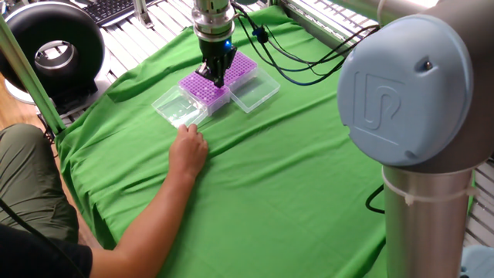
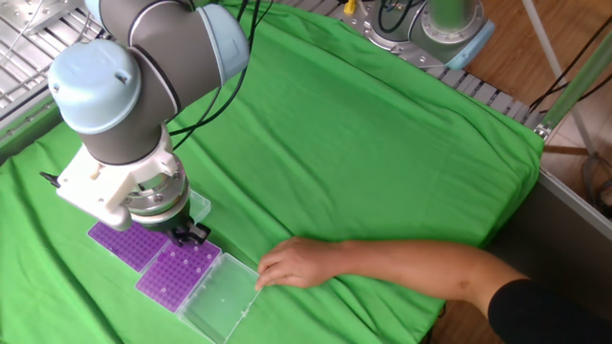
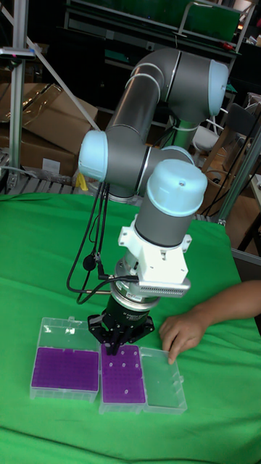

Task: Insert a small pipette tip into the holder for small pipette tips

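Observation:
Two alike purple racks for small pipette tips sit side by side in clear boxes with their lids open. My gripper hangs just above the back edge of the holder that lies nearer the person's hand. Its fingers look pressed together, so it is shut. A small pipette tip between them is too small to make out. A few pale dots show in this rack's holes. The other rack lies just beside it.
A person's hand rests on the green cloth, fingertips at the open clear lid. The second lid lies open too. Cables trail from the wrist across the cloth.

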`<state>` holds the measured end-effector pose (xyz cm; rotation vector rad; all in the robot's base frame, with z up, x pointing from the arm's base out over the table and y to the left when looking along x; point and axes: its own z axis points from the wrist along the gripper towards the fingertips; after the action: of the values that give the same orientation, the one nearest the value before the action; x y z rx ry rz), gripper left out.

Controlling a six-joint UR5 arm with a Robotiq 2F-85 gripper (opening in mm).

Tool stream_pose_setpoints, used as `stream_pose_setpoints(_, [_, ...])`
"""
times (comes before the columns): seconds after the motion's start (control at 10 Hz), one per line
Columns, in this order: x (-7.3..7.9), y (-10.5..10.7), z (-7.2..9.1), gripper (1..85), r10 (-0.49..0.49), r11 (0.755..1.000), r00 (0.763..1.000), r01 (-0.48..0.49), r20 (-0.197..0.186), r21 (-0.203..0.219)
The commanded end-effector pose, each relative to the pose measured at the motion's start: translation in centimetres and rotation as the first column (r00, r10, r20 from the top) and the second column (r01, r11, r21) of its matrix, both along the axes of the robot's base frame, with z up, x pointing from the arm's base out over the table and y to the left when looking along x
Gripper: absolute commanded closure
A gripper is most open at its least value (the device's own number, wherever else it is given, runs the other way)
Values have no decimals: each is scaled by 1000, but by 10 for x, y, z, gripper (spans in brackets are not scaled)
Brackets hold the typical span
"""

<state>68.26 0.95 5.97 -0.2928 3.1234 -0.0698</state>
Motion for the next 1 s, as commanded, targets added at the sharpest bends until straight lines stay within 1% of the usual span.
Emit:
stream_pose_setpoints(0.0, [0,3,19,847,-7,1000,1000,7,-14,-4])
stream_pose_setpoints(0.1, [2,0,24,847,2,1000,1000,-2,-13,-7])
stream_pose_setpoints(0.3, [7,-13,33,847,53,999,999,-53,-2,-11])
stream_pose_setpoints(0.4, [11,-22,37,847,83,996,997,-83,7,-24])
stream_pose_setpoints(0.5, [16,-32,39,847,118,992,993,-117,21,-44])
stream_pose_setpoints(0.6, [23,-44,41,847,176,982,984,-173,36,-74])
stream_pose_setpoints(0.7, [29,-51,42,847,211,974,976,-205,52,-94])
stream_pose_setpoints(0.8, [33,-56,43,847,228,970,972,-221,63,-102])
stream_pose_setpoints(0.9, [41,-66,45,847,260,960,962,-248,86,-130])
